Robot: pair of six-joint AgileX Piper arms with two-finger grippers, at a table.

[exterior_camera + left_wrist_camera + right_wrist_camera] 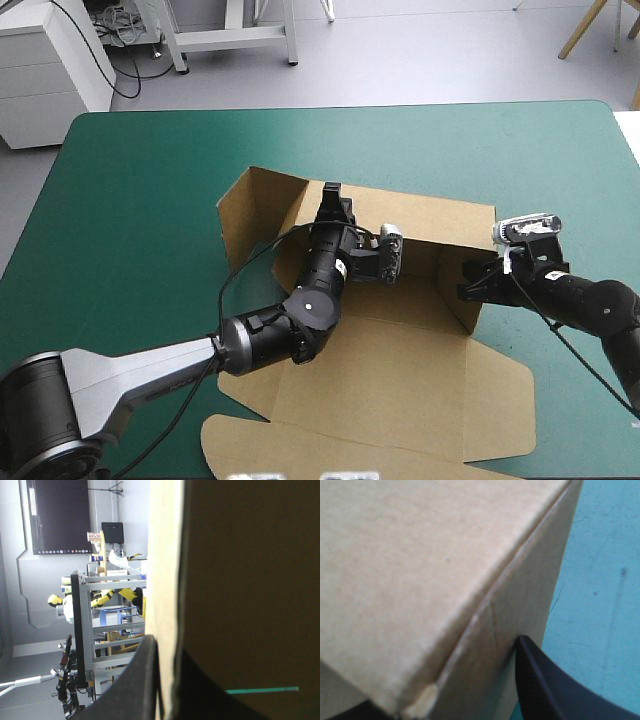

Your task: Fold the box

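Observation:
The brown box (pixel 400 360) lies in the middle of the table, its back wall (pixel 430 215) and left wall raised and its lid (pixel 380 440) flat toward the front edge. My left gripper (pixel 330 197) sits on top of the back wall near its left end. In the left wrist view that wall's pale edge (pixel 165 570) runs between the black fingers (pixel 140 680), and the left gripper is shut on it. My right gripper (pixel 468 285) is at the far end of the short right wall (pixel 420 570). One finger (pixel 545 690) lies outside the board and the other is mostly hidden under it.
The teal-green cover (pixel 130 200) shows around the box to the left, far side and right. The lid's front flap reaches nearly to the table's front edge. The left arm crosses low over the box's left front part.

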